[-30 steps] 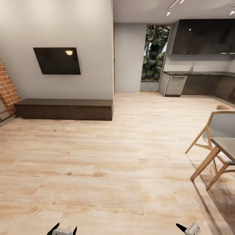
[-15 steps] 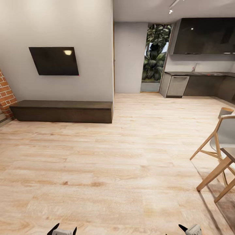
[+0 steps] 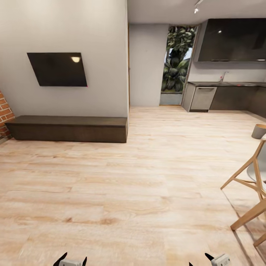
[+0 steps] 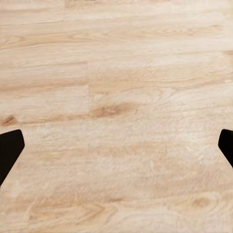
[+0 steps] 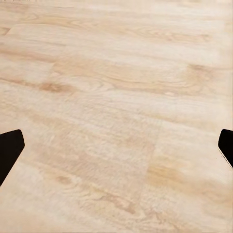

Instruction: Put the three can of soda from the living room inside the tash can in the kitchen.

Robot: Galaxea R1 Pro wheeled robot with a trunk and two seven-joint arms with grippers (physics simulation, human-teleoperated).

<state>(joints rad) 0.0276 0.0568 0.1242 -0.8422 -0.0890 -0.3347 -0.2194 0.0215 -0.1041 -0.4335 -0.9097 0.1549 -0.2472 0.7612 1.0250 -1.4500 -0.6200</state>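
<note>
The trash can, a grey bucket with a tan inside, stands on the floor at the far right edge of the head view, partly cut off by a chair. The soda cans are out of view. My left gripper and right gripper peek in at the bottom edge of the head view. In the left wrist view the left gripper is open over bare wood floor, its dark fingertips wide apart. The right gripper is likewise open with nothing between its fingertips.
Pale wood floor stretches ahead. A low dark bench sits under a wall television on the left, with brick at the far left. Dark kitchen cabinets and a worktop lie at the back right. A wooden chair stands at the right.
The whole head view has shifted as the robot rolls forward: the bench and television slid left, the chair and trash can slid right. The left gripper keeps its pose; the right gripper has shifted slightly.
</note>
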